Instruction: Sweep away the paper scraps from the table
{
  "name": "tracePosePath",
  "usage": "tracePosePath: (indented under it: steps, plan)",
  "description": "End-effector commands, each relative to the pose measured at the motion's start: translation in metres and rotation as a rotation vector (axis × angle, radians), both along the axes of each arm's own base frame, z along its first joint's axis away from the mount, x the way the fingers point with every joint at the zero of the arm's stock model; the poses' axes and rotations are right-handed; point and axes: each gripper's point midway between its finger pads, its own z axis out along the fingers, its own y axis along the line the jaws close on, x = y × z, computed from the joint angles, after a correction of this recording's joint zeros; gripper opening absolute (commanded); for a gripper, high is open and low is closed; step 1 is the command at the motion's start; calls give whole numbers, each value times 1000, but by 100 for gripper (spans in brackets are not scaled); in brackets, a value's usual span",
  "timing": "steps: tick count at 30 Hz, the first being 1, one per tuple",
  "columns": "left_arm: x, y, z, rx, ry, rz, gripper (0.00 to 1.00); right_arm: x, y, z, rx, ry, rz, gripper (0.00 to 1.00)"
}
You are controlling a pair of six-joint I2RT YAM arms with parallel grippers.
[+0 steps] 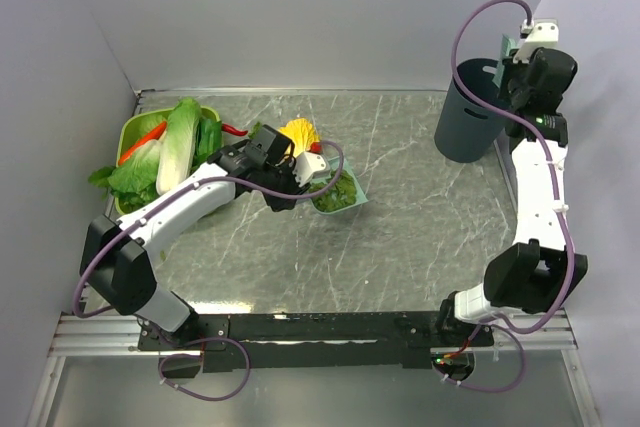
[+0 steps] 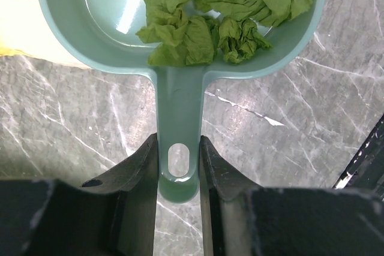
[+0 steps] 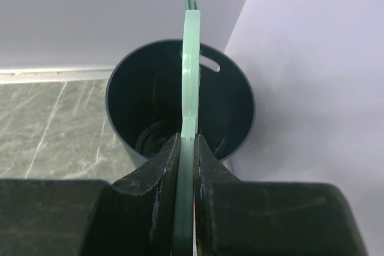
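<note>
The paper scraps (image 2: 222, 10) lie as crumpled green bits heaped in a teal dustpan (image 2: 108, 22), which is over the table (image 1: 420, 227) left of centre. My left gripper (image 2: 178, 148) is shut on the dustpan's handle (image 2: 178, 106), one finger on each side. From above, the dustpan (image 1: 345, 197) with the scraps (image 1: 335, 197) shows just past the left gripper (image 1: 300, 182). My right gripper (image 3: 187, 142) is shut on a thin flat teal tool (image 3: 190, 58), seen edge-on, held over the mouth of a dark round bin (image 3: 126, 82). In the top view, the right gripper (image 1: 515, 57) is raised at the far right.
The dark bin (image 1: 470, 122) stands at the table's back right, near the wall. A green basket (image 1: 130, 132) with big cabbages (image 1: 180, 147) sits at the back left. A red pepper (image 1: 232, 130) and a yellow-topped cabbage half (image 1: 300, 134) lie beside the basket, close behind the dustpan.
</note>
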Motion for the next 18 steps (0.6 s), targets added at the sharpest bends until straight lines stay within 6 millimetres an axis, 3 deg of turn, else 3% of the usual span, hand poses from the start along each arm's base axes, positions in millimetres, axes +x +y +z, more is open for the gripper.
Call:
tracePosePath:
  steps: [1, 18]
  plan:
    - [5, -6, 16, -30, -31, -28, 1, 18, -4, -1, 22, -56, 23, 0]
    - [9, -11, 12, -30, -23, -38, 1, 28, -4, -63, 54, 81, 52, 0]
